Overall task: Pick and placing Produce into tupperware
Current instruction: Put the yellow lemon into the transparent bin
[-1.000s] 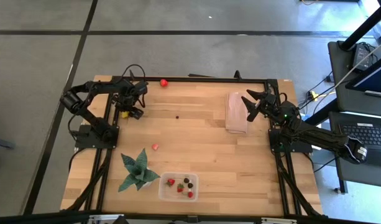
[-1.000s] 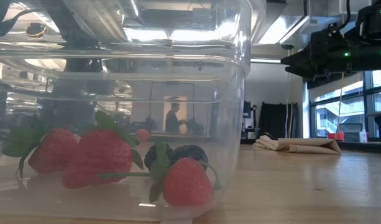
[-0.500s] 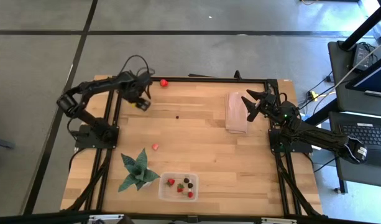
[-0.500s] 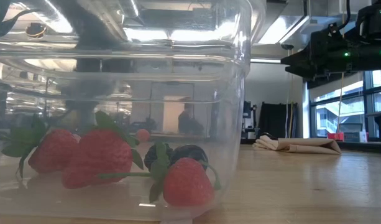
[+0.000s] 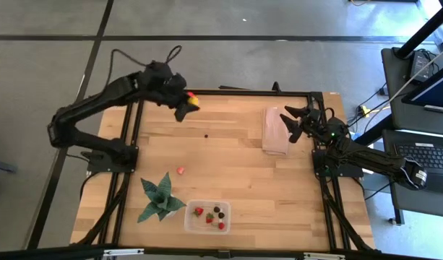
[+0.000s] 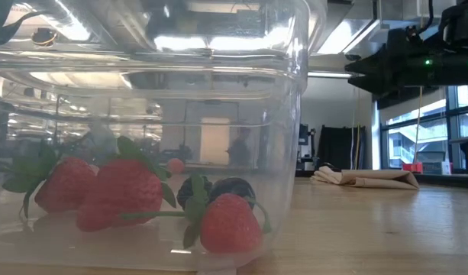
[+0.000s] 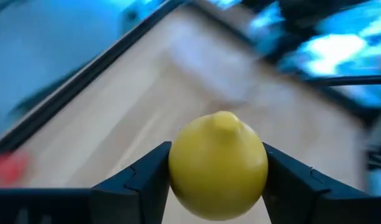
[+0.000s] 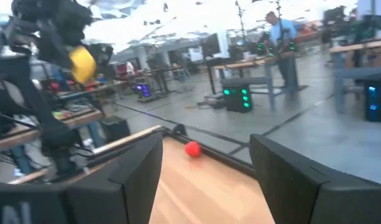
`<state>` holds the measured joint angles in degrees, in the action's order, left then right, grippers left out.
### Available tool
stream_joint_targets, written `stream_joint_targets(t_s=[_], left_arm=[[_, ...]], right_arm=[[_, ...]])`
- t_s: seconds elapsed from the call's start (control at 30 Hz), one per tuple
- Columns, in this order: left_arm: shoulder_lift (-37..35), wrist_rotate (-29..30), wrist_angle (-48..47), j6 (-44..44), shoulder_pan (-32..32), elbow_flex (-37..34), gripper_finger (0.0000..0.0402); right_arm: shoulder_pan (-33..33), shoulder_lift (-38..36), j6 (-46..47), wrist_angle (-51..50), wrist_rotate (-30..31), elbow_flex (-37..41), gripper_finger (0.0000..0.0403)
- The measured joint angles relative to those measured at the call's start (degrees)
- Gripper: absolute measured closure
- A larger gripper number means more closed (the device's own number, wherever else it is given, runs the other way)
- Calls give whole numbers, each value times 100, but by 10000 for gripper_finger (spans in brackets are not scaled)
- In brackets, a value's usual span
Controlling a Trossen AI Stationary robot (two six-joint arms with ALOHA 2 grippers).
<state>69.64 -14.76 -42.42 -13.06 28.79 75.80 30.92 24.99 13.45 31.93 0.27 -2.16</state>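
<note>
My left gripper [image 5: 185, 103] is over the table's far edge, raised and shut on the yellow lemon-like piece [image 7: 218, 165]. The round red fruit [image 8: 191, 149] lies on the table by the far edge, under that gripper. One strawberry [image 5: 181, 170] and a dark berry [image 5: 207, 134] rest on the wood. The clear tupperware [image 5: 208, 216] stands near the near edge, with strawberries [image 6: 119, 191] and dark berries [image 6: 222, 189] on its floor. My right gripper [image 5: 290, 123] is open, over the right side by the beige cloth. My left gripper pinches the lemon-like piece between its two fingers [image 7: 146, 180], one on each of its rounded sides [image 7: 178, 171]. In the right wrist view the fingers come at the piece [image 8: 82, 62] from above, and it hangs clear of the table.
A green spiky plant [image 5: 160, 198] stands left of the tupperware. A folded beige cloth [image 5: 274, 130] lies by the right gripper. The table has a dark frame rail [image 5: 243, 92] along its far edge. A person [image 8: 278, 31] stands in the room beyond.
My left gripper has risen from the far left part of the table and swung toward the right and the far edge, carrying the lemon-like piece clear of the wood. It now hovers above the round red fruit. The right arm has kept still.
</note>
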Motion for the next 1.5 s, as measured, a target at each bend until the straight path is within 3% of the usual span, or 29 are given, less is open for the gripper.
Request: stream_joint_targets(t_s=[0.27, 0.5, 0.63, 0.73, 1.2, 1.5], left_arm=[[-129, -466, 875, 155, -2003, 193, 196], [397, 133, 922, 340, -3922, 189, 201], [892, 619, 841, 306, -4602, 191, 197], [1279, 823, 867, 270, -4853, 189, 195], [2965, 690, 962, 427, -5174, 225, 197], [3657, 797, 148, 1114, -5192, 1372, 198]], right_arm=[[-2, -1, 327, 172, -327, 1, 160], [-5, 0, 604, 144, -735, 1, 160], [-11, 0, 777, -90, -790, -1, 160], [-76, 0, 965, -380, -791, -1, 160], [-683, 2, 1317, -1331, -786, -1, 160], [-905, 2, 1497, -1371, -778, -1, 160]])
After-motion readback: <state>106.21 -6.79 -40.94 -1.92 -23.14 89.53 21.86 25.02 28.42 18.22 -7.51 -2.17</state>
